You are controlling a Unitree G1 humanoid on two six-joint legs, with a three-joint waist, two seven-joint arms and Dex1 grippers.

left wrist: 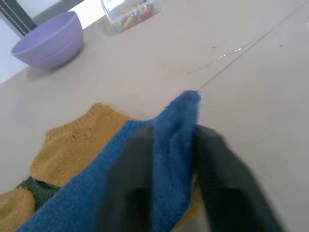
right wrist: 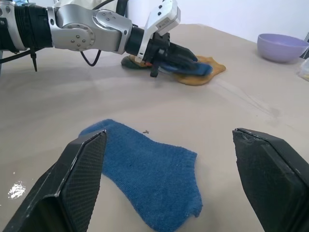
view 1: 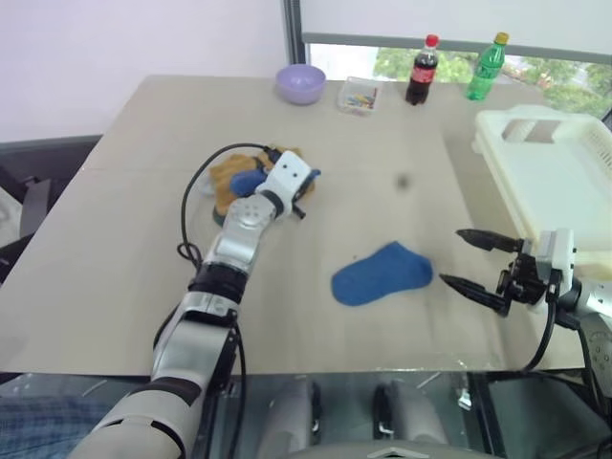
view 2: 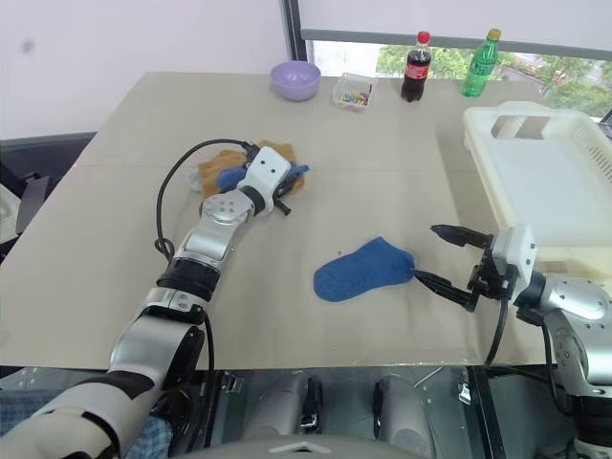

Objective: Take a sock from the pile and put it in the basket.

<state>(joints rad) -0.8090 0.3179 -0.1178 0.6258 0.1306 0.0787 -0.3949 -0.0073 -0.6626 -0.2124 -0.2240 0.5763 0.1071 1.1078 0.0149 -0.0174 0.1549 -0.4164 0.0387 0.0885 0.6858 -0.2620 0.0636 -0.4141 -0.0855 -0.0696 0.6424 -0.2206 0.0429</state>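
At the pile (view 1: 251,175), left hand (left wrist: 166,145) (fingers pinched) on blue sock (left wrist: 159,154).

A flat blue knitted ankle sock (view 2: 363,270) lies alone on the beige table top (view 2: 382,143). Up-table and to its left sits the pile of mustard-tan and blue socks (view 2: 229,170), where the left gripper (view 2: 287,186) is closed on a blue sock. Just right of the lone sock, the right gripper (view 2: 442,256) hangs with its two black fingers spread wide, the lower tip almost at the sock's cuff. The large cream-white slotted plastic basket (view 2: 545,177) stands further right.
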